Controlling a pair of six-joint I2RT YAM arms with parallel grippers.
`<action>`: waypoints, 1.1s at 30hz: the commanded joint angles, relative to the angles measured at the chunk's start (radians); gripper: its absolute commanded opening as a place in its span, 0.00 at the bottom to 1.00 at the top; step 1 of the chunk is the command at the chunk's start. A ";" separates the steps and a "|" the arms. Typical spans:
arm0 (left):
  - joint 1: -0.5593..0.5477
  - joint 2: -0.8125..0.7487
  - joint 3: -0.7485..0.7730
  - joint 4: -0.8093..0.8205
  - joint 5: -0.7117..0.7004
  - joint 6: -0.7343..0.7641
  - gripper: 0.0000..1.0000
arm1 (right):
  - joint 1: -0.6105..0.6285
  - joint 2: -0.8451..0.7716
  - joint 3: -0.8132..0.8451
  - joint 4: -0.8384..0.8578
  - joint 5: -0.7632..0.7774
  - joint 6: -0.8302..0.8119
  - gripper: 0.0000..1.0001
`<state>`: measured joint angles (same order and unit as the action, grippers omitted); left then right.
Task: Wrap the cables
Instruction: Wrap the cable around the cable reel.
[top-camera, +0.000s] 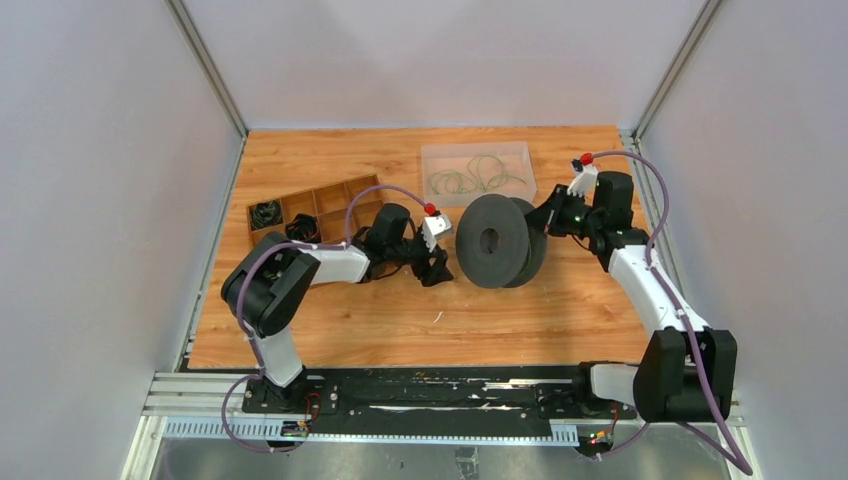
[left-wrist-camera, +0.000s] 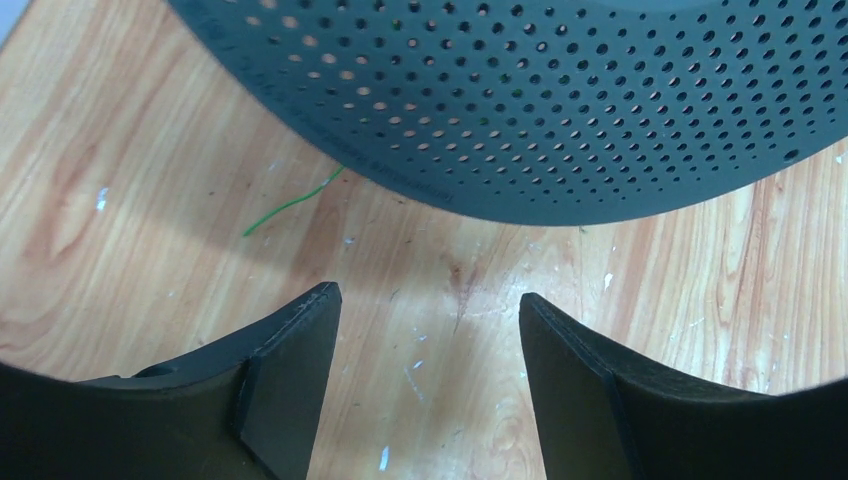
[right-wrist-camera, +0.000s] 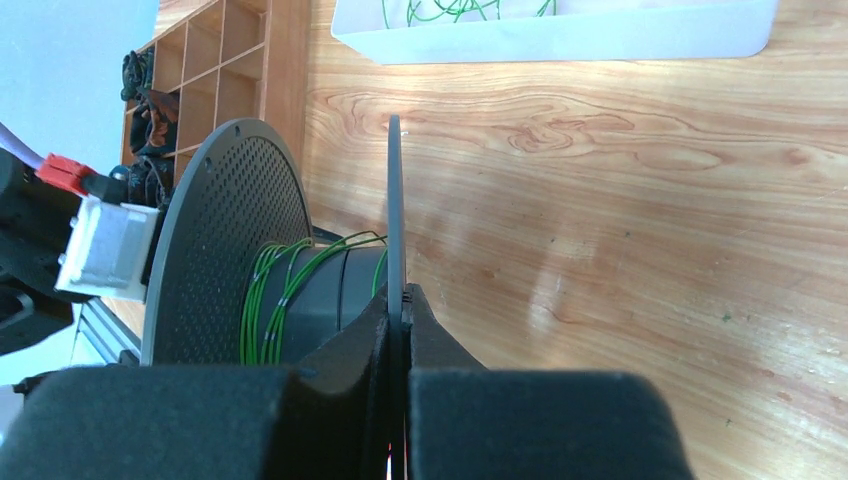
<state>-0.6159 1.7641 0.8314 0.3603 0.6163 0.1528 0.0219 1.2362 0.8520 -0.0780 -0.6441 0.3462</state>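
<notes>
One spool (top-camera: 490, 240), rim tight in R end effector (right-wrist-camera: 403, 300); L end effector (left-wrist-camera: 428, 310) wide, empty

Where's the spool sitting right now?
Top view: the spool is held tilted in the air over mid-table, just nearer than the clear tray, between the open left gripper and the right gripper, which pinches one flange.
</notes>
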 joint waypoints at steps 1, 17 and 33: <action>-0.023 0.045 -0.017 0.133 -0.002 0.019 0.71 | -0.023 0.018 -0.009 0.054 -0.059 0.091 0.01; -0.044 0.058 -0.093 0.264 -0.092 0.092 0.72 | -0.066 0.159 -0.049 0.114 -0.140 0.116 0.01; -0.043 -0.024 0.023 -0.128 -0.073 0.264 0.71 | -0.106 0.237 0.029 -0.079 -0.148 -0.152 0.01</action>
<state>-0.6533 1.7996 0.7761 0.4236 0.5457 0.3462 -0.0654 1.4864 0.8528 -0.0875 -0.8055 0.2993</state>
